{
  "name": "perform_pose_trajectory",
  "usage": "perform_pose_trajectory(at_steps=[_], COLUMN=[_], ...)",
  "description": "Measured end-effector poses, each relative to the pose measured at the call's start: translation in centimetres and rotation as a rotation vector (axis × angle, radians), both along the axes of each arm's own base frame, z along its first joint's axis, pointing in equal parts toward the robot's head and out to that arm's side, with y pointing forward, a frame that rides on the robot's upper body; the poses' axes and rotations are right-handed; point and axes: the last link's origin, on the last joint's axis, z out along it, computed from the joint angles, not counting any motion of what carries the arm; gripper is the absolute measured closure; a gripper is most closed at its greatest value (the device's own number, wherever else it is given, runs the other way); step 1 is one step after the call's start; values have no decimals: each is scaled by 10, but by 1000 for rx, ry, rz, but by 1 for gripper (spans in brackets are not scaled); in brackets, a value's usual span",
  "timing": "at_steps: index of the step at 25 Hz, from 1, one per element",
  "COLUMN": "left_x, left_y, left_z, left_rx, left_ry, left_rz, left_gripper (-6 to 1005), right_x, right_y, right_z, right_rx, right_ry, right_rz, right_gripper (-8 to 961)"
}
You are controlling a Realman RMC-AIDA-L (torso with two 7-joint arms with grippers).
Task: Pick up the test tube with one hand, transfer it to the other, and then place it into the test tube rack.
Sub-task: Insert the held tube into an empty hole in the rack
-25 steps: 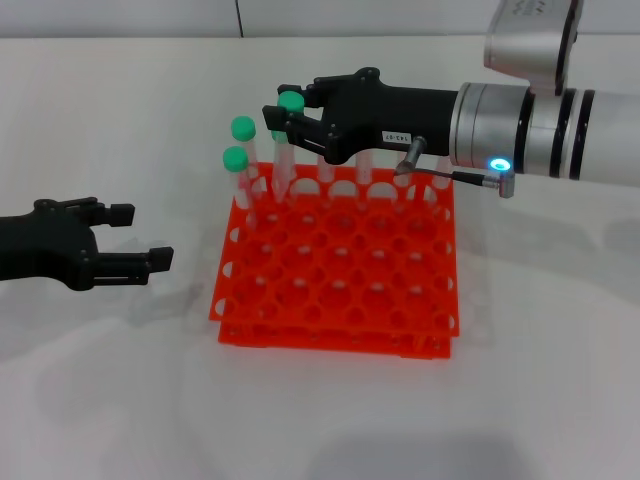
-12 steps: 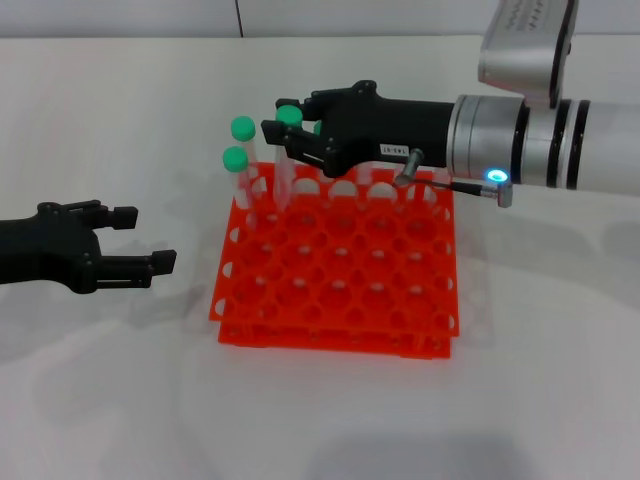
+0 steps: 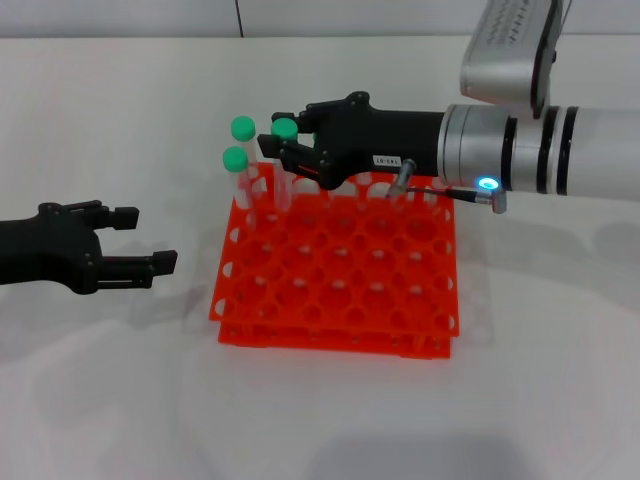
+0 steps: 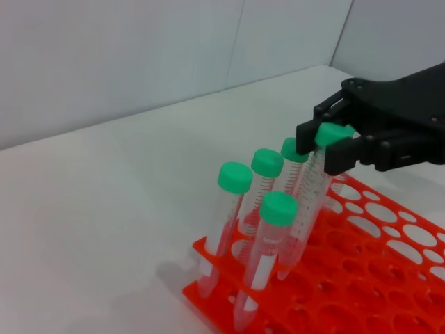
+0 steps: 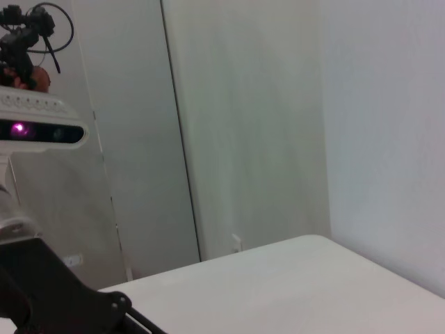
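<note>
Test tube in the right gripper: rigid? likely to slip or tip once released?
The test tube looks like rigid clear plastic, probably light. Pinched at its cap by the right gripper, it hangs tilted, so it may swing. The test tube rack should limit tipping.

Capped tubes (image 3: 238, 160) crowding rack's (image 3: 335, 285) far-left corner

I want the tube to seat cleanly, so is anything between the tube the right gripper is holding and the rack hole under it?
Nothing visible blocks it. The right gripper holds the test tube by its green cap, tilted, its tip already down at the test tube rack. The other capped tubes stand close beside it, not under it.
</note>
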Motion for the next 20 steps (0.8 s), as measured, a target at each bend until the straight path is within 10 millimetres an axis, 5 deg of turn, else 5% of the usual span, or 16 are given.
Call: perform_pose_trajectory(at_steps=[20], left_x=[0], left_y=[0], left_z=[-2], left_rx=[-3], left_ry=[-5], left_rz=[-7], left_gripper=[132], right_x=[4], right_y=[-3], right_z=[-8], right_rx=[-3], right_ry=[-44], right_rz=[0], right_gripper=[678])
